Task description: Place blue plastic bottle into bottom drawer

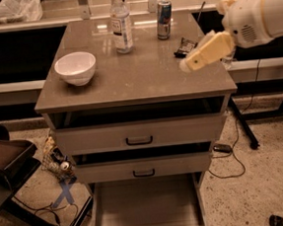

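The blue plastic bottle (121,22), clear with a white cap and white label, stands upright at the back of the cabinet top. The bottom drawer (147,208) is pulled out below the two handled drawers and its pale floor is bare. My gripper (206,52) reaches in from the right, above the right part of the cabinet top, well right of the bottle and holding nothing.
A white bowl (75,67) sits at the left of the cabinet top (138,78). A blue-silver can (163,19) stands right of the bottle, with a small dark packet (185,46) beside it. Cables and clutter lie on the floor at left.
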You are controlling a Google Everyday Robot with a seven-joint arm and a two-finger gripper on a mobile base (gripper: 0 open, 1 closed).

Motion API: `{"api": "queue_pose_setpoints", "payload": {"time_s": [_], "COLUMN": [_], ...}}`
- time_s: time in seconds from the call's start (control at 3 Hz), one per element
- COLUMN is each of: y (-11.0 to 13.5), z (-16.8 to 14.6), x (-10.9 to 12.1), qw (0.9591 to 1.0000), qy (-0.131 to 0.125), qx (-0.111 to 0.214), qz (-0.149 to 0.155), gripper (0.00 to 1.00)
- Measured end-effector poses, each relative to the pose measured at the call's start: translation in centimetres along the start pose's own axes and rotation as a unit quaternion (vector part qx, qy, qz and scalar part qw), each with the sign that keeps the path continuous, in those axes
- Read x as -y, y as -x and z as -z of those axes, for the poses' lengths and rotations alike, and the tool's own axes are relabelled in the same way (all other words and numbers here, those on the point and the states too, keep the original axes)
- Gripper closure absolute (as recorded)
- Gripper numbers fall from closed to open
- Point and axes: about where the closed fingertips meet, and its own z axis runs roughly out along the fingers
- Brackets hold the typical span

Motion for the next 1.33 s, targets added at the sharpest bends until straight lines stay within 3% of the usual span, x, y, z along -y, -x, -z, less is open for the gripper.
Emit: {"api": "queue_pose_setpoints", "payload": {"time_s": [0.33,0.67,1.0,1.33], "y": [2.2,4.5,4.4,5.5], "z": [-1.3,-1.3,-1.6,-7.6], "x": [1.6,2.5,2.6,2.4], "qw": [0.9953,0.9901,0.9902,0.9864], "qy": [-0.038,-0.070,-0.070,-0.047], "qx": [0.089,0.120,0.120,0.156], "qz": [-0.004,0.013,0.010,-0.023], "gripper": [0.00,0.00,0.00,0.00]}}
